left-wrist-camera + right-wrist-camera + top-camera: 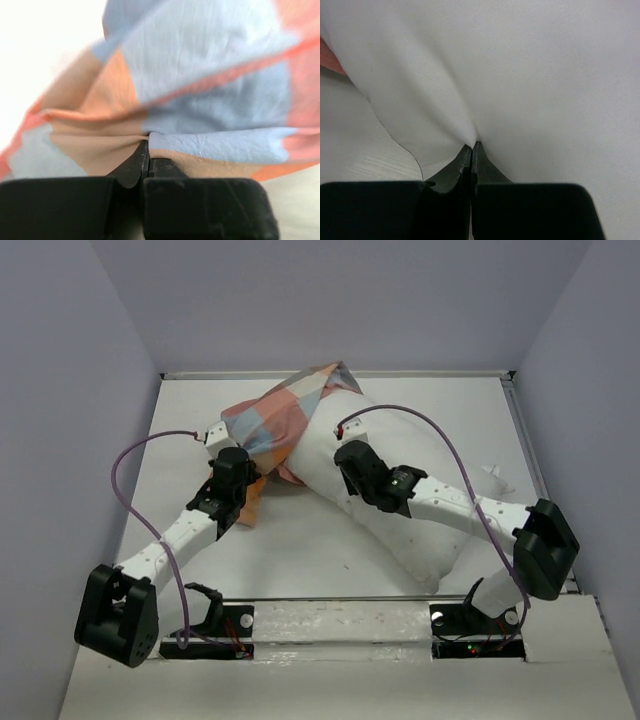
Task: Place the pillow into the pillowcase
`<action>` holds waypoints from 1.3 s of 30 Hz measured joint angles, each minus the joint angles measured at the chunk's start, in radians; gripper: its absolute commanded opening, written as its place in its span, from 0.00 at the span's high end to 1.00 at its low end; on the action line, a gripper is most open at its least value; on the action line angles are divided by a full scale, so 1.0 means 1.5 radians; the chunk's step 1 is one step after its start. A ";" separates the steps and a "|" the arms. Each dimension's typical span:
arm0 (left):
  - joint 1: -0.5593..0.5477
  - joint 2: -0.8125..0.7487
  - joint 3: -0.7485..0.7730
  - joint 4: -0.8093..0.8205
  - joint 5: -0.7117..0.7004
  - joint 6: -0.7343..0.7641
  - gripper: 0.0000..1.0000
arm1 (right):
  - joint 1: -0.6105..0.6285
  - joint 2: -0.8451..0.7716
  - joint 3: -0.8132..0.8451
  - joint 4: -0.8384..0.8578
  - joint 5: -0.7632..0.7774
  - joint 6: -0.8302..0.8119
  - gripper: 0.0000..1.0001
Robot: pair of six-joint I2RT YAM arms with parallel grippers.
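With the left gripper [148, 145] clenched on the pillowcase [200, 75] and the right gripper [472, 146] pinching the pillow [530, 75], it is better to draw the fabric slowly over the pillow.

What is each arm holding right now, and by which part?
The left gripper pinches a fold of the pillowcase at its near end; the right gripper pinches bare fabric on the pillow.
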 measured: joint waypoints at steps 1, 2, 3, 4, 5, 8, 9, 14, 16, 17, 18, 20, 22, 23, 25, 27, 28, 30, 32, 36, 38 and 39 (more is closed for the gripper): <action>0.000 -0.018 0.012 -0.008 -0.013 0.004 1.00 | 0.000 -0.010 -0.012 0.002 -0.003 0.003 1.00; 0.000 -0.027 0.024 -0.015 -0.024 0.008 1.00 | 0.000 -0.022 -0.026 0.005 -0.010 0.005 1.00; 0.001 -0.034 0.045 -0.022 -0.036 0.013 1.00 | 0.000 -0.042 -0.045 0.006 -0.018 0.010 1.00; 0.004 -0.036 0.068 -0.031 -0.045 0.018 1.00 | 0.000 -0.061 -0.065 0.008 -0.026 0.014 1.00; 0.006 -0.036 0.087 -0.035 -0.051 0.024 1.00 | -0.001 -0.076 -0.081 0.008 -0.035 0.017 1.00; 0.031 -0.008 0.200 -0.046 -0.082 0.058 0.99 | 0.001 -0.138 -0.134 0.003 -0.064 0.026 1.00; 0.038 0.002 0.219 -0.046 -0.085 0.068 0.94 | 0.005 -0.160 -0.153 -0.001 -0.075 0.030 1.00; 0.118 0.174 0.467 -0.080 -0.101 0.148 0.01 | 0.032 -0.222 -0.188 -0.019 -0.120 0.035 1.00; 0.134 0.227 0.535 -0.108 -0.095 0.167 0.01 | 0.035 -0.236 -0.195 -0.022 -0.132 0.037 1.00; 0.141 0.245 0.554 -0.119 -0.084 0.172 0.01 | 0.035 -0.241 -0.196 -0.026 -0.138 0.037 1.00; 0.143 0.245 0.553 -0.129 -0.064 0.173 0.01 | 0.035 -0.242 -0.196 -0.027 -0.140 0.037 1.00; 0.129 0.214 0.512 -0.140 -0.026 0.171 0.01 | 0.035 -0.240 -0.196 -0.027 -0.143 0.039 1.00; 0.087 0.160 0.460 -0.160 -0.015 0.172 0.01 | 0.035 -0.238 -0.196 -0.026 -0.146 0.040 1.00; 0.051 0.127 0.441 -0.173 -0.011 0.172 0.04 | 0.035 -0.238 -0.196 -0.023 -0.150 0.040 1.00; -0.026 0.079 0.426 -0.185 -0.005 0.171 0.07 | 0.035 -0.237 -0.195 -0.020 -0.158 0.040 1.00; -0.104 0.034 0.410 -0.178 0.013 0.166 0.07 | 0.035 -0.236 -0.193 -0.019 -0.160 0.040 1.00; -0.146 0.011 0.399 -0.176 0.018 0.163 0.06 | 0.035 -0.235 -0.193 -0.018 -0.160 0.040 1.00; -0.205 -0.015 0.379 -0.179 0.025 0.158 0.03 | 0.035 -0.235 -0.193 -0.017 -0.161 0.040 1.00; -0.251 -0.010 0.374 -0.186 0.025 0.157 0.02 | 0.035 -0.235 -0.193 -0.014 -0.162 0.044 1.00; -0.266 0.061 0.374 -0.202 0.014 0.166 0.02 | 0.035 -0.235 -0.193 -0.011 -0.162 0.051 1.00; -0.266 0.100 0.374 -0.214 -0.002 0.176 0.02 | 0.035 -0.235 -0.193 -0.010 -0.162 0.053 1.00; -0.266 0.116 0.374 -0.219 -0.009 0.181 0.02 | 0.035 -0.236 -0.193 -0.009 -0.162 0.054 1.00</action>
